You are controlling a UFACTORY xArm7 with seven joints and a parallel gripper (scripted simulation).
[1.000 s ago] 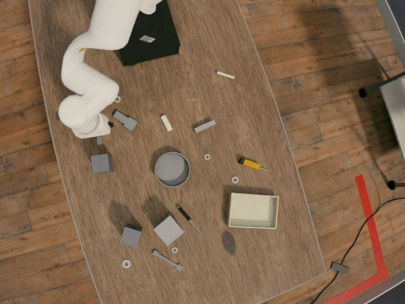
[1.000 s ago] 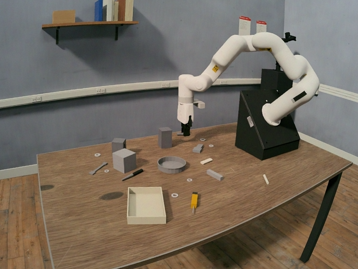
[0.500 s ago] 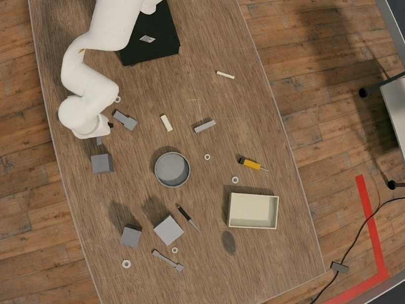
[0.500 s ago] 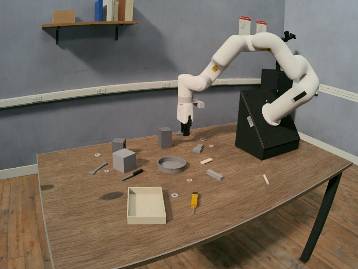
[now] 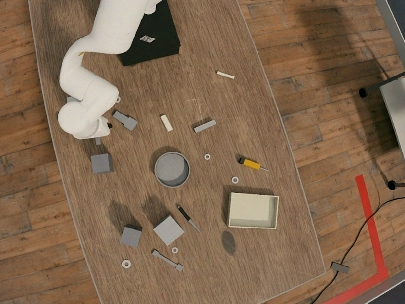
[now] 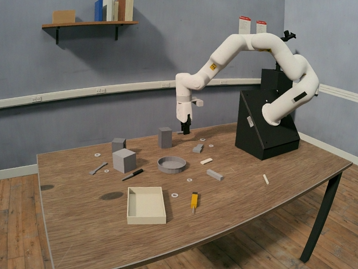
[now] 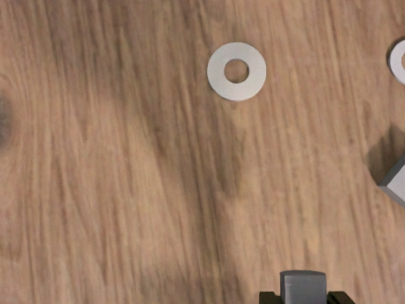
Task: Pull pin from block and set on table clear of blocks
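My gripper (image 6: 185,129) is shut on the grey pin (image 6: 180,132), which lies level between the fingers, low over the table. The pin is out of its block and apart from it. In the overhead view the pin (image 5: 97,140) pokes out from under my wrist, just behind the tall grey block (image 5: 102,163). That block (image 6: 165,137) stands upright to the left of the gripper. In the wrist view only the pin's square end (image 7: 303,287) shows between the fingertips at the bottom edge.
A washer (image 7: 236,71) lies on the table ahead of the fingers, and a grey stepped piece (image 5: 124,119) lies to the right. Two more grey blocks (image 5: 131,235) (image 5: 168,229), a round dish (image 5: 172,169), a cream tray (image 5: 252,210) and the black arm base (image 5: 150,33) stand farther off.
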